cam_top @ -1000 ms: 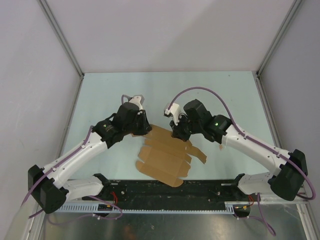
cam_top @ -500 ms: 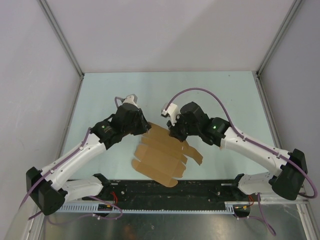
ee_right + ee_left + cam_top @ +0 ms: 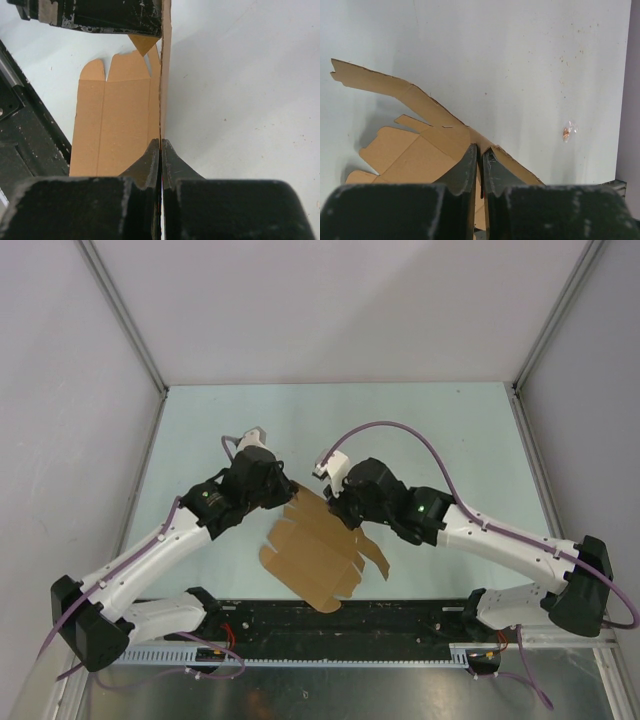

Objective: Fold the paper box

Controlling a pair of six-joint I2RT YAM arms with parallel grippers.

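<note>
Paper box [image 3: 318, 558] is held up at a slant over the surface [image 3: 450, 430], far flap standing up; right claw [image 3: 160, 144] is clamping that flap; left claw [image 3: 481, 150] is seemingly clamping it too; both should be pulling evenly along the crease.

paper box [image 3: 315, 560] held up over table [image 3: 450, 430], near front edge

White links [image 3: 150, 552], black joints [image 3: 212, 502], purple cables [image 3: 390, 427], green light [image 3: 422, 506], scuffed black left tool [image 3: 480, 149]

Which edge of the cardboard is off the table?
The far edge, pinched by the left gripper and right gripper; the near edge hangs lower.
</note>
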